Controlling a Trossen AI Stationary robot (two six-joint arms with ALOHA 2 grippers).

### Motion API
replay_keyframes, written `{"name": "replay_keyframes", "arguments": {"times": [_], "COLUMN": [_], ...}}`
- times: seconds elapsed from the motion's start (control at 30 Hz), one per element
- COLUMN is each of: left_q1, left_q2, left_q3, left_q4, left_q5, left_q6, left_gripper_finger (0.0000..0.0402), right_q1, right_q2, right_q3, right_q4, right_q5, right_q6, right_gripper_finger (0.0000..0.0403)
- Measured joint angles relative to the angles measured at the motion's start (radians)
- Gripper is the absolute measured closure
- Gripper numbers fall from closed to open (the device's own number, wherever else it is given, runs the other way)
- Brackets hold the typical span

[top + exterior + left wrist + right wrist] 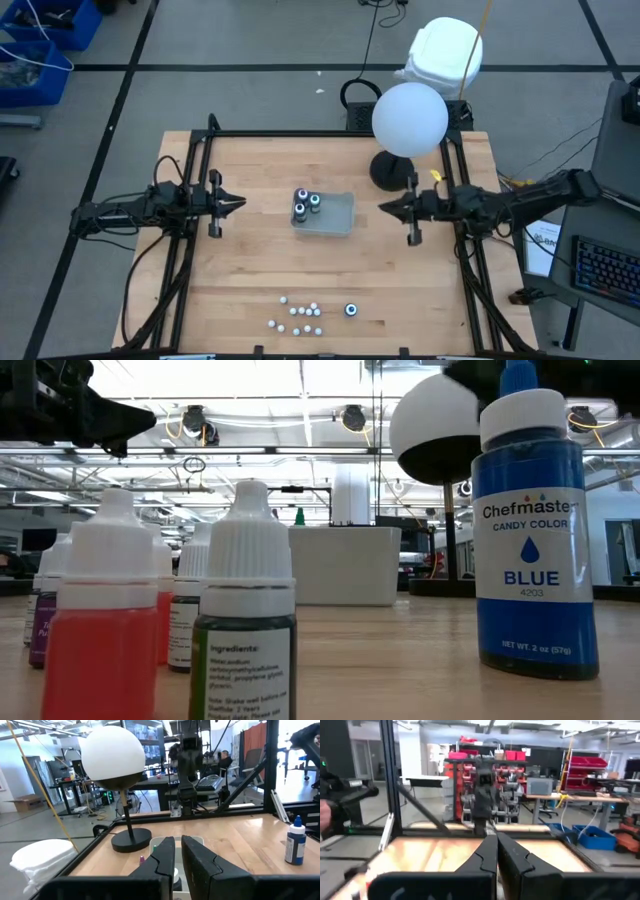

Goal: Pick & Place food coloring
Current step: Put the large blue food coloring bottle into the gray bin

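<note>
1. While both arms hover level over the table, my left claw point(238, 203) and my right claw point(384, 208) point at each other across the grey tray point(340, 222), which lies between them, nearer the right one's tip.
2. My left wrist view shows my left claw point(178, 840) nearly closed, with only a thin slit between the fingers and nothing in it. My right wrist view shows my right claw point(496, 836) pressed together and empty.
3. Only the high view lets me count the food coloring. Three dark bottles point(303, 203) stand in the tray's end nearer my left claw. A fourth bottle point(351, 310) stands alone at the table's front edge, well apart from both claws.
4. Just beside that lone bottle lies a scatter of about ten tiny white pieces point(302, 318).
5. Only the low view shows what those pieces are: small dropper bottles with white caps, one red point(100, 645), one green point(245, 660). At least four show; the ones behind overlap.
6. That view also shows the fourth bottle's label point(535, 550): blue candy color.
7. One globe lamp point(410, 118) stands behind my right claw.
</note>
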Motion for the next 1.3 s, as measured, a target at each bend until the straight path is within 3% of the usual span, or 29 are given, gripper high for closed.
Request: {"name": "replay_keyframes", "arguments": {"times": [0.13,0.27,0.4,0.53,0.9,1.3], "left_q1": [0.000,0.000,0.000,0.000,0.000,0.000], "left_q2": [0.000,0.000,0.000,0.000,0.000,0.000], "left_q3": [0.000,0.000,0.000,0.000,0.000,0.000], "left_q4": [-0.001,-0.001,-0.002,-0.004,-0.045,-0.018], "left_q5": [0.000,0.000,0.000,0.000,0.001,0.001], "left_q6": [0.000,0.000,0.011,0.010,-0.009,0.006], "left_gripper_finger": [0.0360,0.0360,0.0360,0.0360,0.0360,0.0360], "right_q1": [0.001,0.000,0.000,0.000,0.000,0.000], "right_q2": [-0.060,-0.069,-0.069,-0.085,-0.276,-0.269], "right_q3": [-0.178,-0.264,-0.255,-0.253,-0.253,-0.253], "right_q4": [0.164,0.250,0.264,0.261,0.080,0.059], "right_q5": [0.010,0.010,-0.005,-0.100,-0.096,-0.175], "right_q6": [0.030,0.048,0.013,-0.028,-0.038,-0.059], "right_gripper_finger": [0.0403,0.0403,0.0403,0.0403,0.0403,0.0403]}}
